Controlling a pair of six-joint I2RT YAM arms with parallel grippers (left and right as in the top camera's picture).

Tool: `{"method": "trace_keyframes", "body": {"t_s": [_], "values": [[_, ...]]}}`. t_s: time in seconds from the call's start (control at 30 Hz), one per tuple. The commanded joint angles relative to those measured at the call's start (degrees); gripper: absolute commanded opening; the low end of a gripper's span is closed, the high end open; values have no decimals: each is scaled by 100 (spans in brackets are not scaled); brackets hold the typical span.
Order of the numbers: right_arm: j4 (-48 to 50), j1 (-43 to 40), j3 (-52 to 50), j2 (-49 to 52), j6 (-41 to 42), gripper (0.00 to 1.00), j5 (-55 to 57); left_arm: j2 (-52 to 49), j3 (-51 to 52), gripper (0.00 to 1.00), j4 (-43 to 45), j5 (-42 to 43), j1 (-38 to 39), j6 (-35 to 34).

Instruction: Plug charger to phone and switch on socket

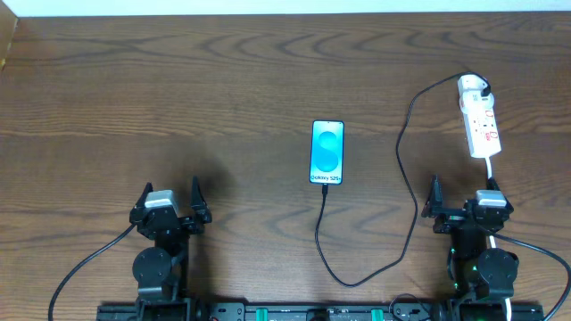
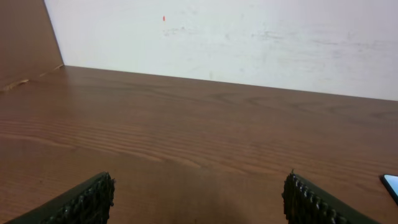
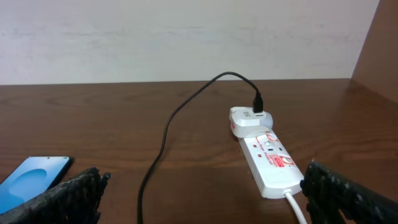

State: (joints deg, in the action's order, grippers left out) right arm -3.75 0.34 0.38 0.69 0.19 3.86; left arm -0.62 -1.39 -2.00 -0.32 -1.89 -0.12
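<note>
The phone (image 1: 327, 152) lies flat at mid-table, its blue screen lit. The charger (image 1: 406, 178), a thin black cable, meets the phone's near edge, loops toward the front and runs up to a white adapter (image 3: 250, 119) at the far end of the socket (image 1: 480, 120). Its black plug (image 3: 258, 102) sits in that adapter. The white socket (image 3: 267, 158) carries red markings. My left gripper (image 1: 171, 189) stands open at the front left, far from everything. My right gripper (image 1: 462, 192) is open just in front of the socket, holding nothing. In the wrist views only the left gripper has bare wood between the fingers.
The socket's white cord (image 1: 493, 169) trails toward my right arm's base. A pale wall (image 2: 249, 43) closes the far side of the wooden table (image 1: 178, 107). A corner of the phone (image 2: 392, 185) shows at the right edge of the left wrist view.
</note>
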Motion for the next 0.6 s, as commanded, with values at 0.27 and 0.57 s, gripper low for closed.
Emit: {"method": "trace_keyframes", "body": {"t_s": [0.27,0.57], "values": [[-37,31,-11,-42,-151,99,-83,39,116,86,-216,-72,-35,33],[-42,31,-11,-42,-26,99,-232,39,116,86,-219,-70,-35,33]]}}
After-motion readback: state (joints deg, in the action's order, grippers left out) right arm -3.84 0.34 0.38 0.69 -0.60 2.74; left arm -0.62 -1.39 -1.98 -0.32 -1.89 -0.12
